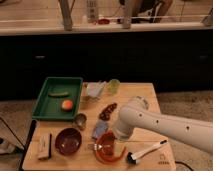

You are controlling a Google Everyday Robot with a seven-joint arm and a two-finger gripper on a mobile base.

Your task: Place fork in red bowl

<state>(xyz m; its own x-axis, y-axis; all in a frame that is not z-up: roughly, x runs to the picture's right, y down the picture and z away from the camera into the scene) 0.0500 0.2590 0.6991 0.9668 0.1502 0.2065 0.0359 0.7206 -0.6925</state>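
My white arm [165, 127] reached in from the right edge of the view, across a light wooden table [145, 95]. It bent down at its rounded end toward the table's front edge.

My gripper [117, 137] was at that low end, over the red bowl [112, 154], mostly hidden by the arm's own bulk. I could not tell how far open it was or whether it had hold of anything.

The red bowl, shiny and orange-red, sat near the front edge of the table, about midway along it. The fork [96, 146] showed as a small, pale, silvery glint at the bowl's left rim, just beside my gripper. I could not tell whether it lay in the bowl or rested on the rim.

A darker maroon bowl [68, 141] stood to the left of the red one, close but apart. To the right lay a white-handled brush [146, 151] on a slant, with its black head nearest the red bowl. A small metal cup [80, 120] stood just behind the maroon bowl.

At the back left, a green tray [50, 111] held a long green item [58, 93] and a round orange fruit [66, 104]. A pale green cup [114, 86] stood near the back edge, with a crumpled clear bag [95, 90] beside it. In the middle of the table lay a dark reddish-brown item [107, 111] and a flat blue-grey packet [100, 129]. A tan block [45, 146] sat at the front left corner.
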